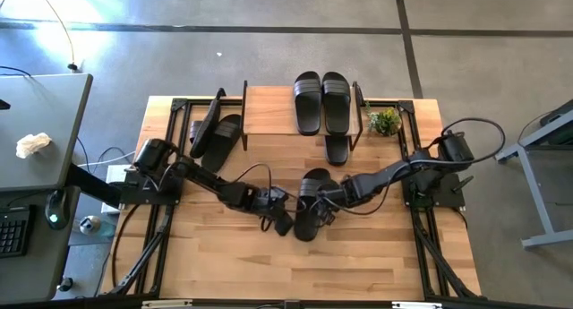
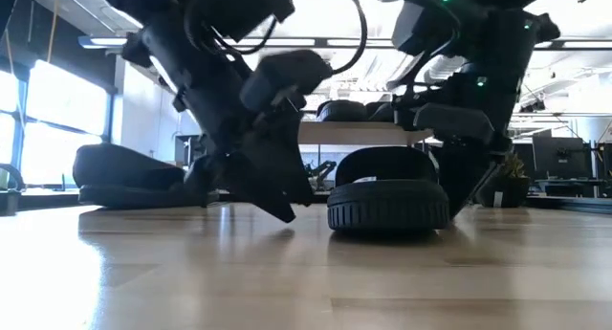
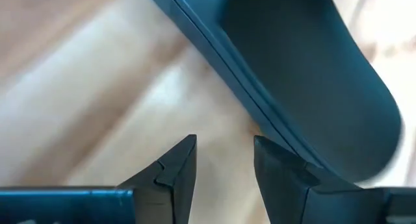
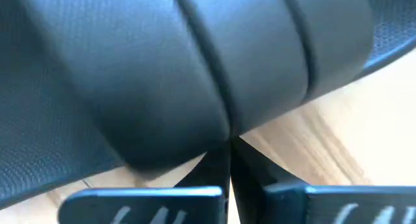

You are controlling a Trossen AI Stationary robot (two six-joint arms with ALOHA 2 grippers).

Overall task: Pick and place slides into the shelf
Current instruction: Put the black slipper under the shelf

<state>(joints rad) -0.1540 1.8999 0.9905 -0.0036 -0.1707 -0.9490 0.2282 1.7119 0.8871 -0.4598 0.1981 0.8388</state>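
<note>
One black slide lies flat on its sole in the middle of the table, also seen in the low view. My left gripper stands open at its left side, close over the wood, with nothing between the fingers. My right gripper is shut at the slide's strap. The shelf stands at the far edge with two slides on its top board and one sticking out from below. Two more slides lie left of the shelf, one tilted up. My left gripper has one finger right beside the sole's edge of the middle slide; whether they touch I cannot tell. My right gripper has its shut fingertips at the strap's edge, slanting down from the table's right. The slide stays flat on the table.
A small green plant stands at the shelf's right end. Both arm bases sit at the table's sides. A grey desk stands off the table's left. Bare wood lies along the near edge.
</note>
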